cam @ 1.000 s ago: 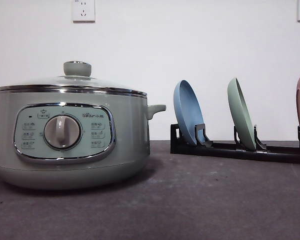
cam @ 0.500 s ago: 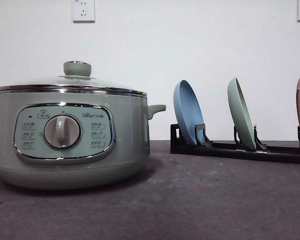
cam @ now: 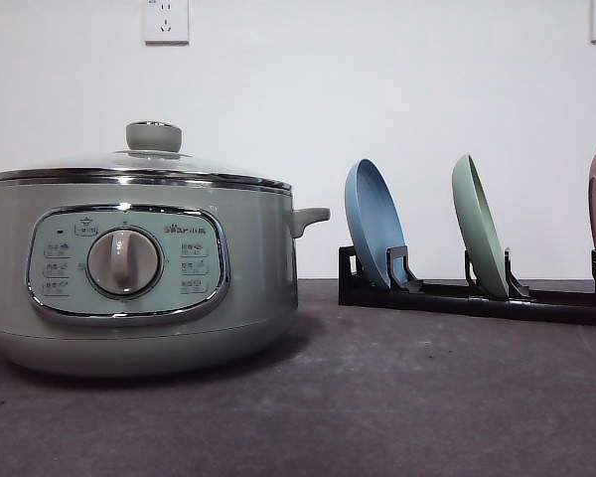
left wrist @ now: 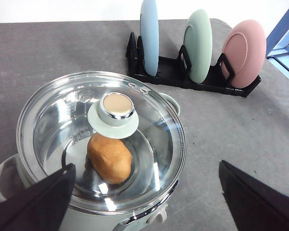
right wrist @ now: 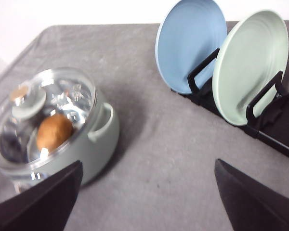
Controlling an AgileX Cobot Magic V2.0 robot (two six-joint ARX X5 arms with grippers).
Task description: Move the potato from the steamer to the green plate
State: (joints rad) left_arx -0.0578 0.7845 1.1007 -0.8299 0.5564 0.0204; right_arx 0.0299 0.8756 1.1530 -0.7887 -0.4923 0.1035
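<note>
The pale-green steamer [cam: 139, 278] stands at the left of the table, its glass lid [left wrist: 149, 139] on and the knob [left wrist: 117, 108] at the middle. Through the glass the orange-brown potato [left wrist: 110, 158] lies on the steamer's floor. In the right wrist view the potato [right wrist: 54, 131] also shows under the lid. The green plate [cam: 478, 229] stands on edge in the middle slot of a black rack [cam: 457, 296]. My left gripper [left wrist: 147, 165] hangs open above the steamer's near side. Over the bare table between steamer and rack, my right gripper [right wrist: 148, 162] is open too.
A blue plate [cam: 373, 224] stands in the rack's left slot and a pink plate [left wrist: 244, 53] in its right slot. The grey table top [cam: 427, 388] is bare in front of the rack. A white wall is close behind.
</note>
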